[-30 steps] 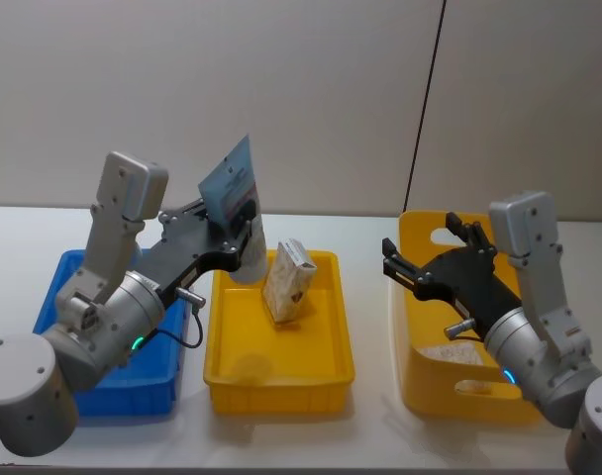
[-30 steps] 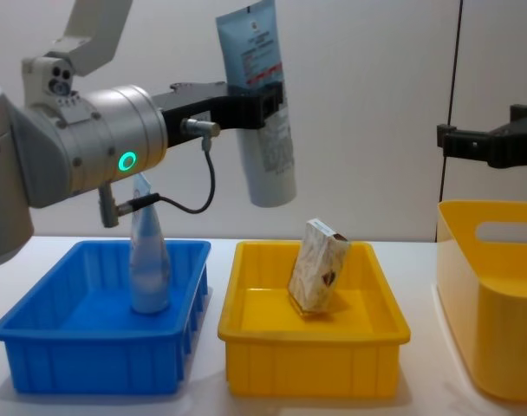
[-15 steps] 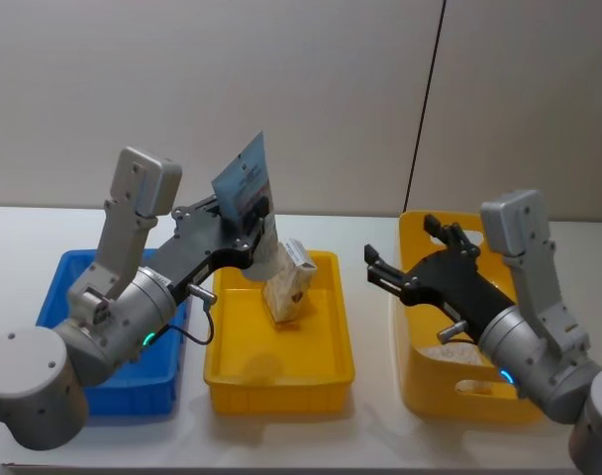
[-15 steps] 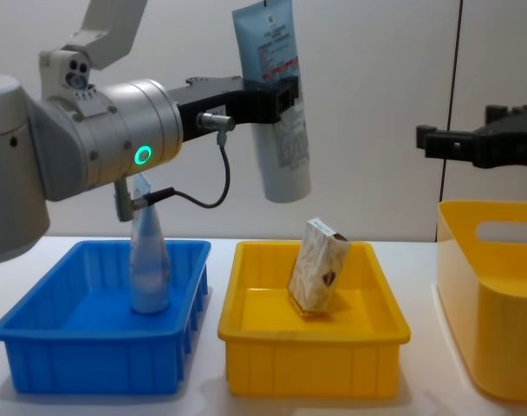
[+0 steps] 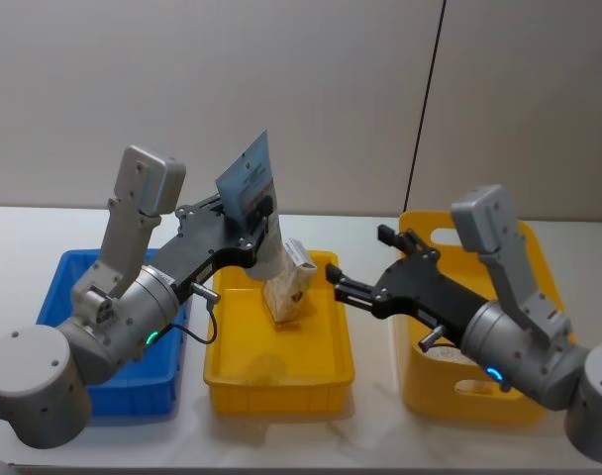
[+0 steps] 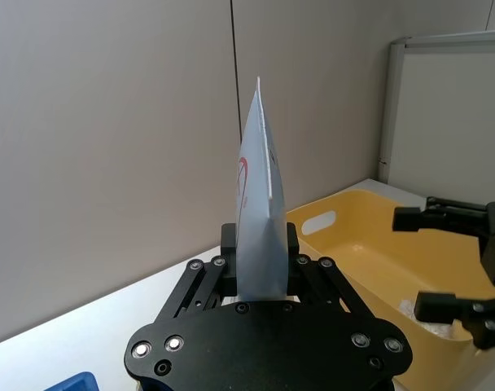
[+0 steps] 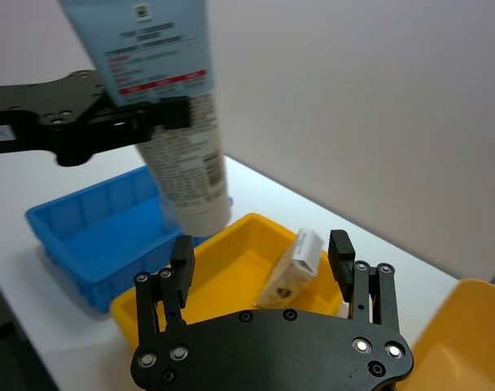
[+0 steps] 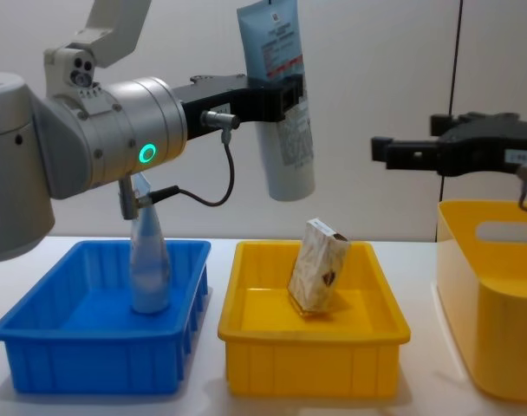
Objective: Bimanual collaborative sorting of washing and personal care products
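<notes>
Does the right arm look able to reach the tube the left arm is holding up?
Probably yes. The right tool is open and faces the tube, whose lower half hangs bare below the left tool, with only open air between them.

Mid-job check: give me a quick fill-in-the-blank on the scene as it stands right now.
The left gripper holds the tube with its crimped end pointing ____.
The carton leans inside the ____ tray.
The right gripper has its fingers ____.
A second tube stands in the ____ tray.
Missing words: up, yellow, open, blue.
</notes>
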{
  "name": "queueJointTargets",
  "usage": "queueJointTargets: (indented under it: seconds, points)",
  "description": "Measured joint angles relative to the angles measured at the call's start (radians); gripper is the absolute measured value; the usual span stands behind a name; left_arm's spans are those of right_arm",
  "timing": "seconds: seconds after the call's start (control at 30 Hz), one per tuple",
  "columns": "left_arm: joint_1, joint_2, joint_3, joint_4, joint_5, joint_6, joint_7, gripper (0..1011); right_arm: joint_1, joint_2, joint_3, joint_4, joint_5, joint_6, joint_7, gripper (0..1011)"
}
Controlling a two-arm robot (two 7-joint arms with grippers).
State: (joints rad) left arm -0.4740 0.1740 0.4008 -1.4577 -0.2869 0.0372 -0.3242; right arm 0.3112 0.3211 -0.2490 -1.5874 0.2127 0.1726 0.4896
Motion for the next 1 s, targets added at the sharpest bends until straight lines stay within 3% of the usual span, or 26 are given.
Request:
queueJointTargets:
  seconds: [0.43, 1.0]
  points:
    - [-0.001, -0.001, 0.002, 0.001, 0.000, 0.000, -0.001, 260, 0.119, 0.009, -0.086, 0.107, 0.008, 0.009, 0.119, 1004]
    - [-0.002, -0.002, 0.001, 0.001, 0.000, 0.000, -0.001, 260, 0.246, -0.030, -0.164, 0.251, -0.038, -0.003, 0.126, 1004]
